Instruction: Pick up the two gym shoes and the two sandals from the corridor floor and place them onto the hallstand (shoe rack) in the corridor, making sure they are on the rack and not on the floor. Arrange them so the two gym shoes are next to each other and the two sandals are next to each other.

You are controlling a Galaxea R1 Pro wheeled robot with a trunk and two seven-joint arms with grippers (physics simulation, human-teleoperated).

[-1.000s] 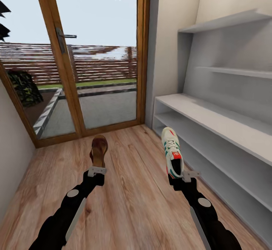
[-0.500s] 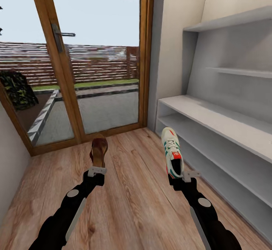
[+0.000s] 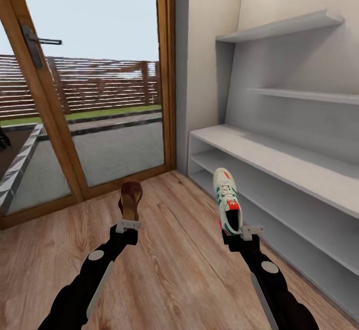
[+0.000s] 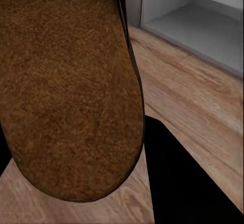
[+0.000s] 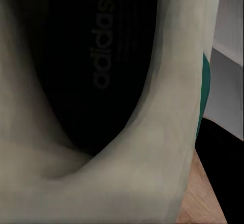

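Observation:
My left gripper (image 3: pixel 129 222) is shut on a dark brown sandal (image 3: pixel 130 199), held above the corridor floor (image 3: pixel 169 265) with its toe pointing away from me. In the left wrist view the sandal's brown surface (image 4: pixel 66 87) fills most of the picture. My right gripper (image 3: pixel 238 229) is shut on the heel of a white gym shoe (image 3: pixel 227 199) with green stripes and red patches, held just left of the hallstand (image 3: pixel 279 165). The right wrist view looks into the gym shoe's dark opening (image 5: pixel 101 61). The hallstand's two long tiers and its wall shelves (image 3: pixel 294 26) carry nothing where I can see them.
A wood-framed glass door (image 3: pixel 89 95) with a handle (image 3: pixel 37 46) closes the corridor's far end, with a fence and a terrace outside. A beige wall (image 3: pixel 204 61) stands between the door and the hallstand. Bare floor lies between and below my arms.
The whole view has swung to the right: door and hallstand have shifted left in the picture. Both arms keep the same pose, each still holding its shoe.

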